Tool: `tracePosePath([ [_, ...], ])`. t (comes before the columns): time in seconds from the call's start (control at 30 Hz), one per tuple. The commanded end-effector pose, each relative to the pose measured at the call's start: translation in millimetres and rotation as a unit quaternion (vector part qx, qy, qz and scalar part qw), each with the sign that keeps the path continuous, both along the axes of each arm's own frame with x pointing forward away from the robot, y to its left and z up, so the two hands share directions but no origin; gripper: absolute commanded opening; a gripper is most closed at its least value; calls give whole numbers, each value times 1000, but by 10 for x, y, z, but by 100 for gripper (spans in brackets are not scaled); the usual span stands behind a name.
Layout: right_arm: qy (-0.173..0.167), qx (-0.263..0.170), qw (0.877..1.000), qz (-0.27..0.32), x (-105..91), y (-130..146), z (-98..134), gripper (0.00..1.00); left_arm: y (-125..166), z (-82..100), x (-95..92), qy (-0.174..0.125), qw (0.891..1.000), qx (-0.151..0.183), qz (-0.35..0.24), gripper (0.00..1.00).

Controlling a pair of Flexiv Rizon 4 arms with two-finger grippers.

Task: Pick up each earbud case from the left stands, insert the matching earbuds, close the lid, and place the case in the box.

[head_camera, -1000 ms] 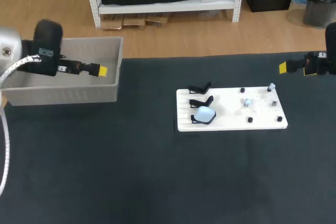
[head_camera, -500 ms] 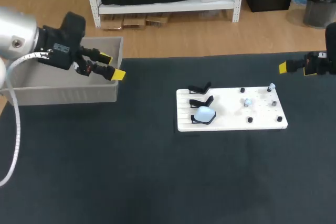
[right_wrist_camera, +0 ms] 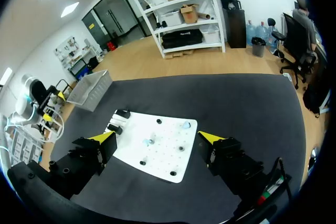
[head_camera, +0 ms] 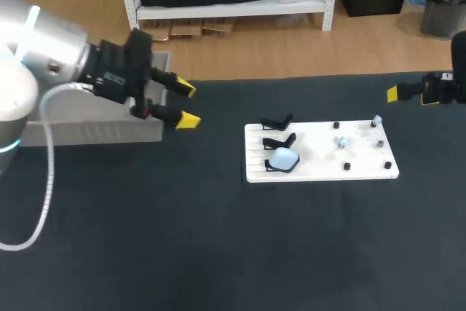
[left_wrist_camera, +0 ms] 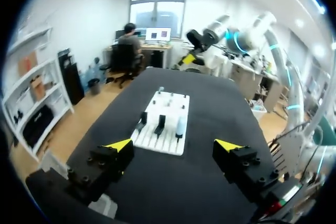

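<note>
A white board (head_camera: 320, 164) lies right of the table's middle. Of the three black stands at its left end, the nearest holds a light blue earbud case (head_camera: 282, 157); the other two stands (head_camera: 277, 122) are bare. One pale earbud (head_camera: 344, 141) sits mid-board and another (head_camera: 376, 119) at the far right corner. My left gripper (head_camera: 186, 104) hangs open over the mat, just past the grey box (head_camera: 87, 131), well left of the board. My right gripper (head_camera: 397, 93) stays open beyond the board's far right corner. The left wrist view has its gripper (left_wrist_camera: 173, 145) open, with the board (left_wrist_camera: 157, 142) and case (left_wrist_camera: 180, 127) ahead.
The grey box at the far left is largely hidden by my left arm. In the right wrist view the open gripper (right_wrist_camera: 156, 137) looks down on the board (right_wrist_camera: 163, 156), with the box (right_wrist_camera: 92, 88) farther off. Dark mat surrounds the board on all sides.
My left arm has swung right from above the grey box to over the mat beside it, its open fingers turning as it went. The right arm has not moved.
</note>
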State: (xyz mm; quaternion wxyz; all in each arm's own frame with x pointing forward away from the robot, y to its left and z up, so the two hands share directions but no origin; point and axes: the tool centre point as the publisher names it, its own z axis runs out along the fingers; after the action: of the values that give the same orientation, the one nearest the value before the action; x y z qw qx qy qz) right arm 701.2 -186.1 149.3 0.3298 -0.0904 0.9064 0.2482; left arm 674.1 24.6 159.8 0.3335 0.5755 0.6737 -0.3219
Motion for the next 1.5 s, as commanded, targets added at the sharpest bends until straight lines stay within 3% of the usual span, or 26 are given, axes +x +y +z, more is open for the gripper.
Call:
tracePosePath([
  [0.03, 1, -1, 1000, 0, 1, -2, 3, 100, -223, -146, 87, -1, 1000, -11, -29, 100],
  [0.67, 1, -1, 1000, 0, 1, -2, 3, 100, -700, -669, 44, 9, 996, -30, -81, 100],
  [0.73, 1, -1, 1000, 0, 1, -2, 3, 100, -754, -764, 9, 11, 996, -31, -82, 91],
  [0.8, 1, -1, 1000, 0, 1, -2, 3, 100, -793, -816, -21, 14, 996, -34, -82, 90],
  [1.03, 1, -1, 1000, 0, 1, -2, 3, 100, -902, -949, -101, 11, 995, -54, -82, 63],
  [1.23, 1, -1, 1000, 0, 1, -2, 3, 100, -965, -1051, -95, 10, 995, -64, -76, 56],
  [1.3, 1, -1, 1000, 0, 1, -2, 3, 100, -986, -1074, -94, 9, 995, -64, -75, 60],
  [1.37, 1, -1, 1000, 0, 1, -2, 3, 100, -1012, -1097, -98, 8, 995, -65, -74, 69],
  [1.5, 1, -1, 1000, 0, 1, -2, 3, 100, -1075, -1147, -118, 4, 995, -66, -76, 70],
])
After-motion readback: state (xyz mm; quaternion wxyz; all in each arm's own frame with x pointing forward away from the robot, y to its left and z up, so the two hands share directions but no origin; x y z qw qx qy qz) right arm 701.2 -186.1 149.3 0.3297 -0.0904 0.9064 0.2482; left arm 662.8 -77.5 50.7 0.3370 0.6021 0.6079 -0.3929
